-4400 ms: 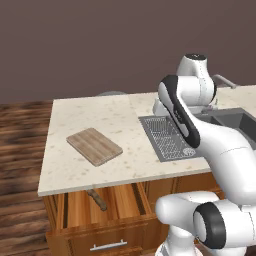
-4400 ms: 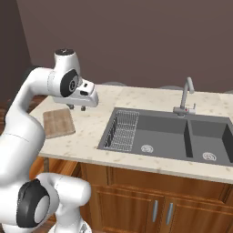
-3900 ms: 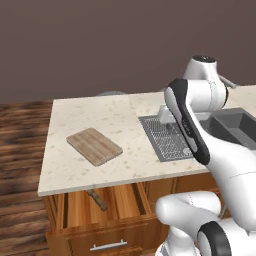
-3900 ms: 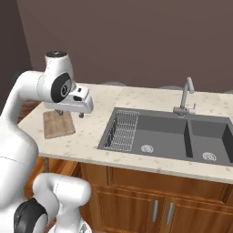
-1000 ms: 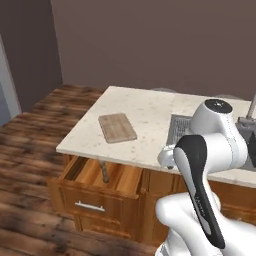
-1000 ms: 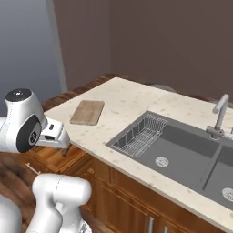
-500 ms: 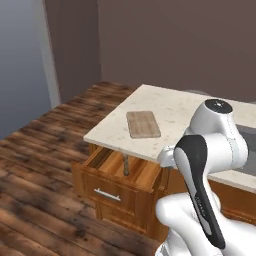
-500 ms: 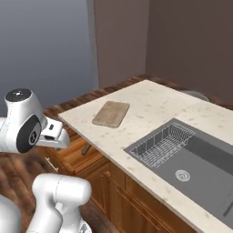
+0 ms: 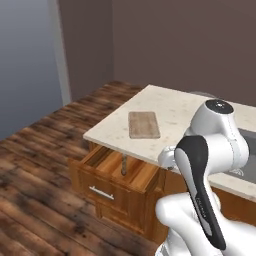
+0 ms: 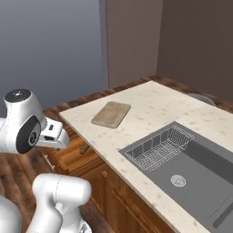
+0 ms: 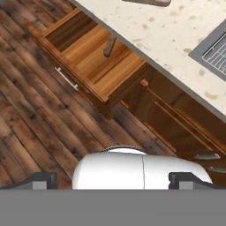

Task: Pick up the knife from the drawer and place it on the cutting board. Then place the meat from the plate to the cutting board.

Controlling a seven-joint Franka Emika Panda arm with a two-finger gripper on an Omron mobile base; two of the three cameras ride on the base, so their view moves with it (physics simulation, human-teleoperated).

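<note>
Speckled stone surface (image 9: 170, 112) is the biggest item; take the cutting board (image 9: 143, 124) on it as landmark. Drawer (image 9: 118, 176) stands pulled open just below the surface edge nearest the board, silver handle (image 9: 101, 192) facing away from the counter. Knife (image 9: 123, 163) lies inside the drawer, partly tucked under the surface overhang, handle end pointing out. Board is bare. Pincer (image 10: 58, 134) hangs beside the drawer, well short of the knife, jaws spread wide, holding nothing. Step in hand: reaching for the knife, nothing placed yet. Next move probably needs the pincer lowered into the drawer, aligned across the handle, clear of the overhang.
</note>
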